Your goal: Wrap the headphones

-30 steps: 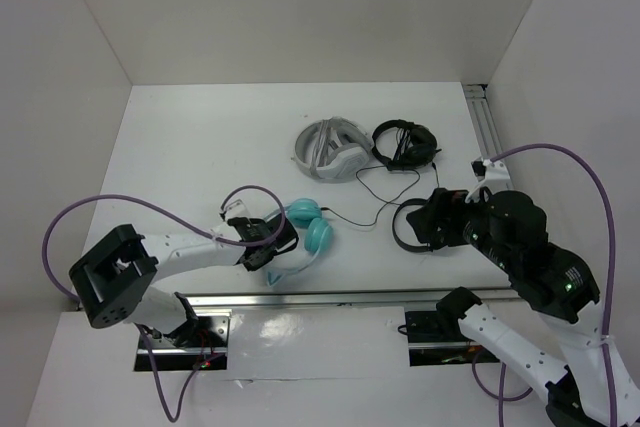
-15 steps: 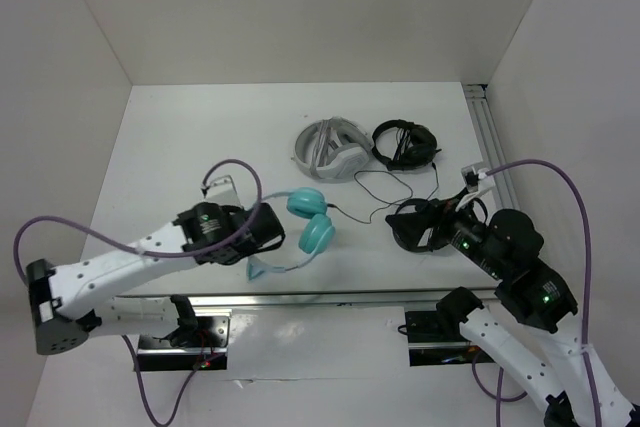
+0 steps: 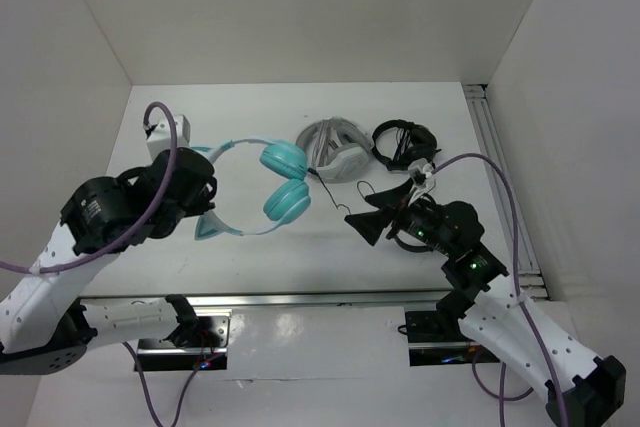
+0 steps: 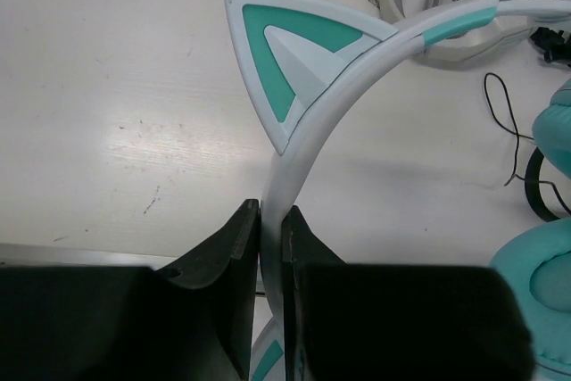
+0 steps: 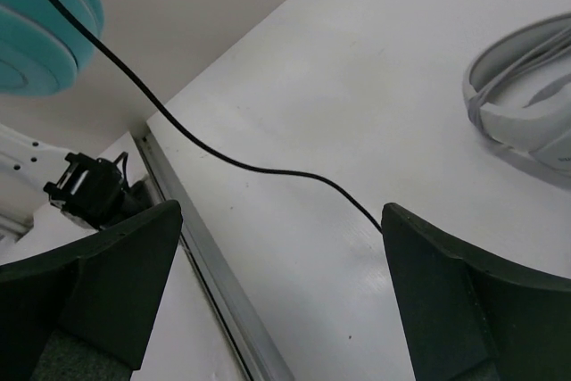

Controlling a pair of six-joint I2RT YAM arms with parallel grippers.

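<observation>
Horizontally: headphones span left-right, earcups rightward, headband pinched in left claw.

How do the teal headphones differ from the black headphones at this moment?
The teal headphones are clamped at the headband by the left pincer; the black headphones lie free on the table. The teal pair carries pointed cat ears; the black pair shows none. Both are over-ear sets with a headband.
</observation>
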